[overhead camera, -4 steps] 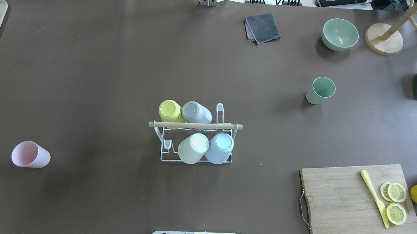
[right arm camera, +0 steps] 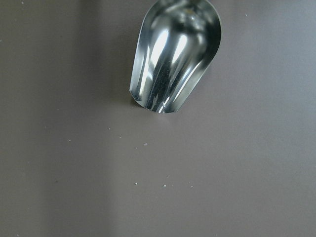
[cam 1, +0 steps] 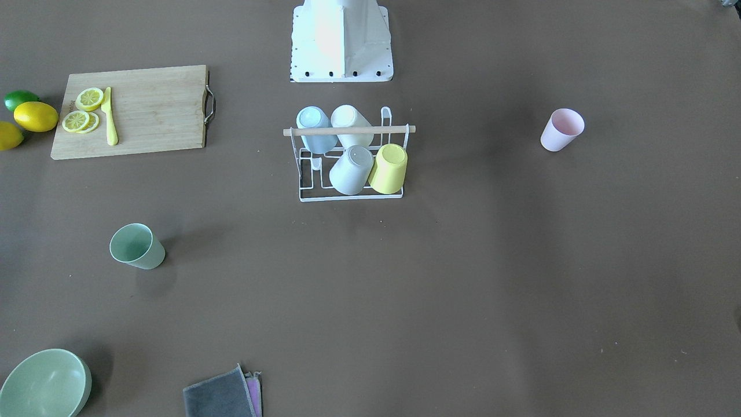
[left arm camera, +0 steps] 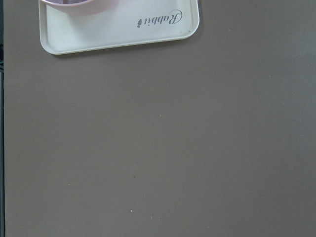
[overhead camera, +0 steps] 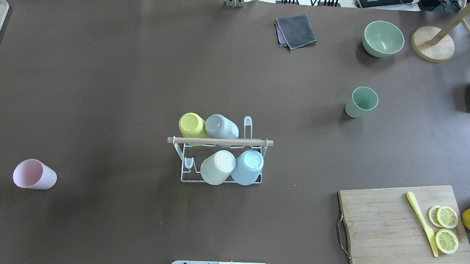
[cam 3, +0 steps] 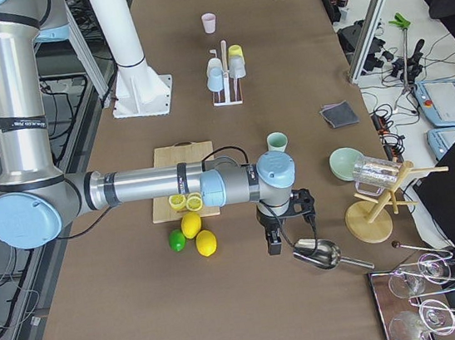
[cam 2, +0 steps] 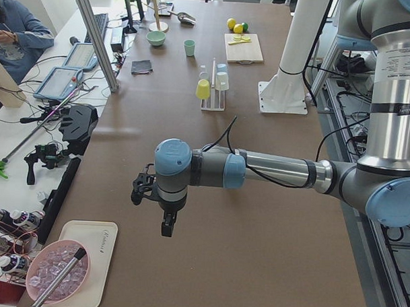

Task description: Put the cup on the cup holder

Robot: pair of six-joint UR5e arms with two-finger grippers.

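Note:
The white wire cup holder (overhead camera: 218,141) with a wooden rod across its top stands mid-table, also in the front view (cam 1: 347,131). It holds yellow, grey, cream and light blue cups upside down. A pink cup (overhead camera: 35,174) stands upright far left, and a green cup (overhead camera: 361,102) stands upright to the right. My left gripper (cam 2: 165,223) hangs over the table's left part near a white tray. My right gripper (cam 3: 275,243) hangs at the right end beside a metal scoop. I cannot tell whether either is open or shut. Neither wrist view shows fingers.
A cutting board (overhead camera: 393,230) with lemon slices and a yellow knife lies front right, with lemons beside it. A green bowl (overhead camera: 383,38), a grey cloth (overhead camera: 296,30), a wooden stand (overhead camera: 432,43) and the metal scoop (right arm camera: 175,54) sit at the back right. The white tray (left arm camera: 118,29) is at the far left.

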